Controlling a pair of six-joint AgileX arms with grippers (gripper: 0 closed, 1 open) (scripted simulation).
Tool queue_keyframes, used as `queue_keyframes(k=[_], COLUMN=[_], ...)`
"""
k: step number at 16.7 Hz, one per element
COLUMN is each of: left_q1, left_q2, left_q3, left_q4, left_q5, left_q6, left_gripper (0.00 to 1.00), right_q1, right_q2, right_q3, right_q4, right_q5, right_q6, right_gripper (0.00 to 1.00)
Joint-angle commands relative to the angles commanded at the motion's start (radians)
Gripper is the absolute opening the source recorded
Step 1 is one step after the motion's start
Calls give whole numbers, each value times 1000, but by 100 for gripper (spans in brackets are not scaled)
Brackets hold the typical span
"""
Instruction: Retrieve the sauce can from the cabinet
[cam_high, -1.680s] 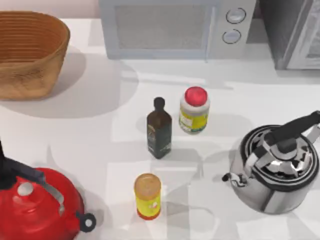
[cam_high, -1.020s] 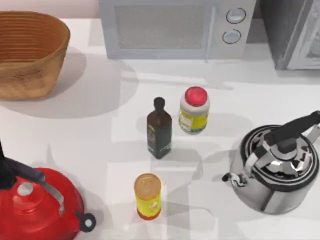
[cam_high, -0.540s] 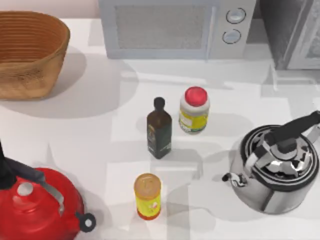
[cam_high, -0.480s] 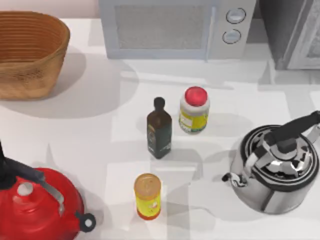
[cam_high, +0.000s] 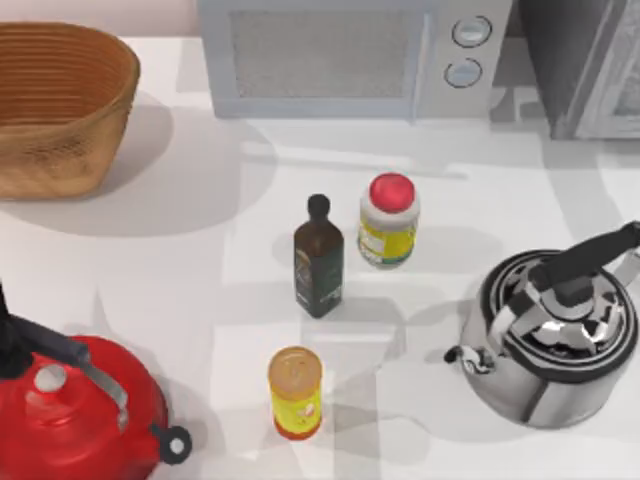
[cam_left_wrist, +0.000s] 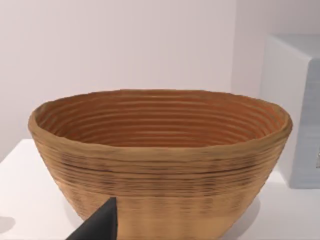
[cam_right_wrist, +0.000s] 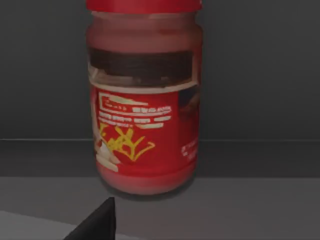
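Standing upright inside cabinet (cam_right_wrist: 280, 60), sauce can (cam_right_wrist: 145, 100) just ahead of right end effector; opening unclear

A wicker basket (cam_left_wrist: 160, 165) stands upright on a white table (cam_left_wrist: 30, 200), its rim wide and oval, its inside ribbed with rings. Behind it rises a pale wall (cam_left_wrist: 125, 45). Just beside the basket stands a pale grey box (cam_left_wrist: 295, 115), seen past the basket's rim. A dark pointed fingertip (cam_left_wrist: 100, 225) of the left gripper pokes in at the picture's edge, in front of the basket's lower wall.
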Motion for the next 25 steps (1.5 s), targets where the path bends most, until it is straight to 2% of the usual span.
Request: queue_keyframes(k=[7, 15, 21, 25], left_q1=[0, 0, 0, 0], left_q2=[0, 0, 0, 0], left_q3=[0, 0, 0, 0], left_q4=[0, 0, 0, 0], left_q5=[0, 0, 0, 0], left_q6=[0, 0, 0, 0], left_gripper=[100, 100, 100, 100], right_q1=[3, 68, 66, 57], right_q2=[17, 317, 330, 410], right_q3=[16, 281, 291, 395], right_q4=[3, 28, 28, 8], right_q5=[2, 82, 84, 73], right_q6=[0, 6, 6, 6], right_gripper=[100, 100, 100, 100])
